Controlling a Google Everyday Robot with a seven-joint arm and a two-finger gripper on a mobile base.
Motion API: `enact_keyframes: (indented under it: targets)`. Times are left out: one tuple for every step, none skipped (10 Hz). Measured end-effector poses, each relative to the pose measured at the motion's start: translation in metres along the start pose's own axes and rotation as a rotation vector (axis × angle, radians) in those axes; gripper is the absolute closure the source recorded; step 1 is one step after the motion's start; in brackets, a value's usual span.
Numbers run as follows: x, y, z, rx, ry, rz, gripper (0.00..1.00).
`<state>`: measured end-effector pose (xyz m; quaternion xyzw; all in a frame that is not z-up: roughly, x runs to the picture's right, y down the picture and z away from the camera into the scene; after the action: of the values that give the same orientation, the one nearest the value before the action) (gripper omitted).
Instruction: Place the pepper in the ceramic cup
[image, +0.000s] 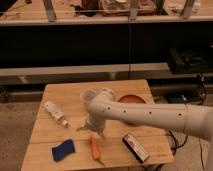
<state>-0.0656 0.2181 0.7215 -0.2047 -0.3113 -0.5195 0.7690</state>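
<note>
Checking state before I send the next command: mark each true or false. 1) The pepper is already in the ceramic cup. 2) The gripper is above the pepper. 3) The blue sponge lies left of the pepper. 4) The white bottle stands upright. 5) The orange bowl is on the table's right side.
1) False. The pepper lies on the table, near its front edge; the ceramic cup stands further back.
2) True. The gripper hangs just above the pepper's upper end.
3) True. The blue sponge lies to its left.
4) False. The white bottle lies on its side.
5) True. The orange bowl shows behind the arm.
</note>
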Motion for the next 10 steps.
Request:
enact_keyframes:
  targets:
    - [0.003,0.009,-0.001,0.001,0.018,0.008,0.2]
    - [0.004,0.014,0.003,-0.014,0.033,0.01,0.2]
    - [0.007,0.019,0.012,-0.032,0.043,0.0,0.2]
    - [0.008,0.025,0.025,-0.059,0.046,-0.017,0.2]
    - [0.007,0.026,0.035,-0.083,0.043,-0.043,0.2]
    - [0.004,0.026,0.039,-0.098,0.036,-0.068,0.2]
    - [0.003,0.028,0.041,-0.107,0.03,-0.081,0.2]
    - [0.0,0.032,0.045,-0.111,0.021,-0.088,0.2]
    - [-0.004,0.034,0.049,-0.121,0.015,-0.087,0.2]
    - [-0.006,0.035,0.052,-0.123,0.01,-0.088,0.2]
